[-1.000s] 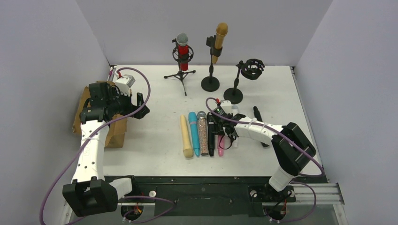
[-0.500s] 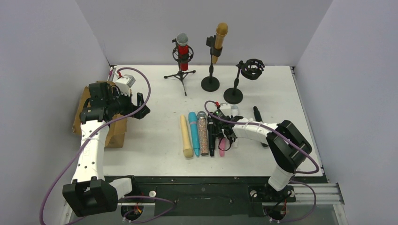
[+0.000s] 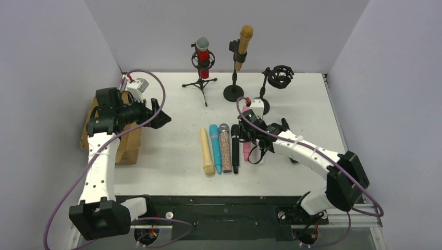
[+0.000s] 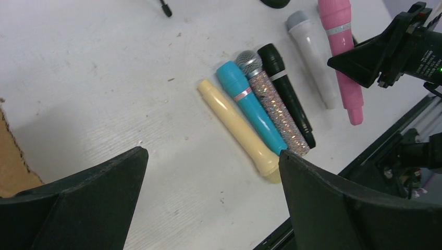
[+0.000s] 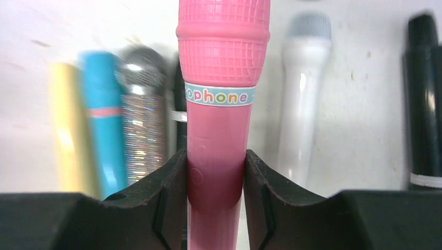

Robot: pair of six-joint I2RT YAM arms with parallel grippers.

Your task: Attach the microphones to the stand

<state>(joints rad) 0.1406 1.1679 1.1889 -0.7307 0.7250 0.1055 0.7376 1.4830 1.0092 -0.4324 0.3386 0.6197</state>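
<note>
My right gripper (image 5: 215,177) is shut on the pink microphone (image 5: 221,78), gripping its handle with the head pointing away. In the top view it (image 3: 251,136) holds it just right of the row on the table. The cream (image 3: 207,151), teal (image 3: 215,147), glittery (image 3: 225,147) and black (image 3: 234,148) microphones lie side by side. A white microphone (image 5: 302,94) lies right of the pink one. The red microphone (image 3: 203,54) and the golden one (image 3: 243,44) sit in stands. A third stand (image 3: 280,76) has an empty mount. My left gripper (image 3: 159,115) is open and empty.
A brown cardboard box (image 3: 130,148) sits at the table's left edge under my left arm. Another black microphone (image 5: 423,104) lies right of the white one. The stands' bases (image 3: 233,94) stand close together at the back. The table's front edge (image 4: 365,151) shows in the left wrist view.
My right gripper has closed on the pink microphone and moved it up. My left gripper has shifted slightly towards the back.
</note>
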